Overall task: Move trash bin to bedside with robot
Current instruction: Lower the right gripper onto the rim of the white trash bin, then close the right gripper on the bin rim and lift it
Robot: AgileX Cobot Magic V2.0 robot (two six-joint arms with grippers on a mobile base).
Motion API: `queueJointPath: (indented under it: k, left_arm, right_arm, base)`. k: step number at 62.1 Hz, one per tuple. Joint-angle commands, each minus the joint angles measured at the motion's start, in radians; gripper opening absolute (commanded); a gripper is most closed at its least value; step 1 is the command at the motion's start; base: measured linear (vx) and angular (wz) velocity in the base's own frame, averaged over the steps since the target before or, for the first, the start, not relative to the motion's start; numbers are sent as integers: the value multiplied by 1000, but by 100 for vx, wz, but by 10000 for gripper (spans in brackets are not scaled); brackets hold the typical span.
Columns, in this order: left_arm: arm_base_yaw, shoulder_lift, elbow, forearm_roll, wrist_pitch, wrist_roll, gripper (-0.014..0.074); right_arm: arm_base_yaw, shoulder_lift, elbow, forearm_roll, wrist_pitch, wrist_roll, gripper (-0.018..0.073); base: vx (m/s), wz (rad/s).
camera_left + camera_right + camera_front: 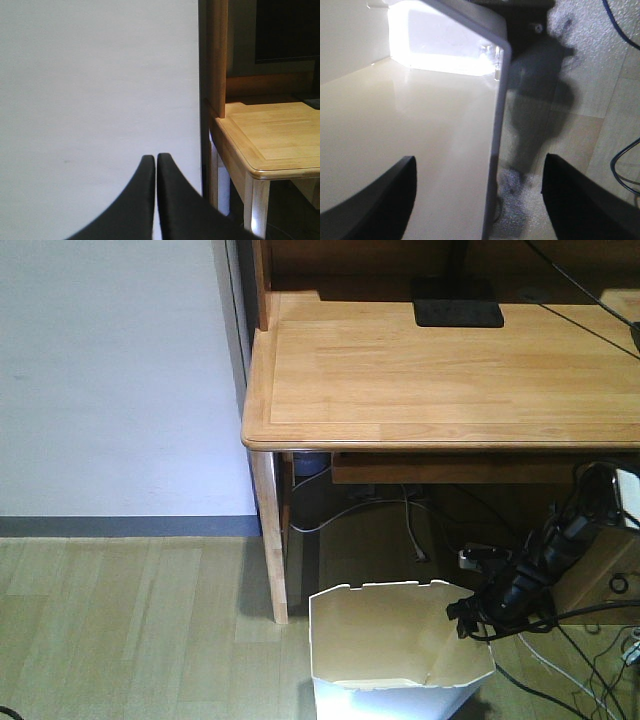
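Soft, even light covers the light wooden desk (pixel 430 370), dim beneath. Glare burns out the far inside of the white thin-walled trash bin (pixel 445 115); a blurred shadow darkens the pale floor (pixel 600 90) beside it.

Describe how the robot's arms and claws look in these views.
Left claw: two smooth matte-black fingers, curved and tapering to thin tips. Right claw: same black tapered fingers. In the front view the right arm is slim and black, trailing loose black cables. No markings visible.

Right end effector (pixel 479 167) spread wide, straddling the wall of the trash bin (pixel 420 120); apparently not touching it.
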Motion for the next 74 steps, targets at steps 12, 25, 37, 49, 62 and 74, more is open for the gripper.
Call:
queueJointPath:
  k: [12,25,37,49,62,74]
  left_arm:
    - [-6,-5,12,-9,-74,-14,-6]
    - [-6,-5,12,-9,-74,-14,-6]
    - [-6,-5,12,-9,-74,-14,-6]
    - [-6,-5,12,-9,-74,-14,-6]
    - [-6,-5,12,-9,-74,-14,-6]
    - [-6,-5,12,-9,-74,-14,-6]
  right_arm:
    - [-6,37,-105,2,28,-8,422]
    - [-7,79,-173,2,89,12,67]
    - [-7,66,-180,41,127,-32,-10]
    - [-7,-20,-97,207,91,-201,-8]
    - [-42,-161,104,525,92,-559,-6]
    - [-135,-330,277,783,272,-855,-4]
  base:
    - [0,0]
    - [0,0]
    - [0,0]
    - [0,0]
    - [0,0]
    - [0,0]
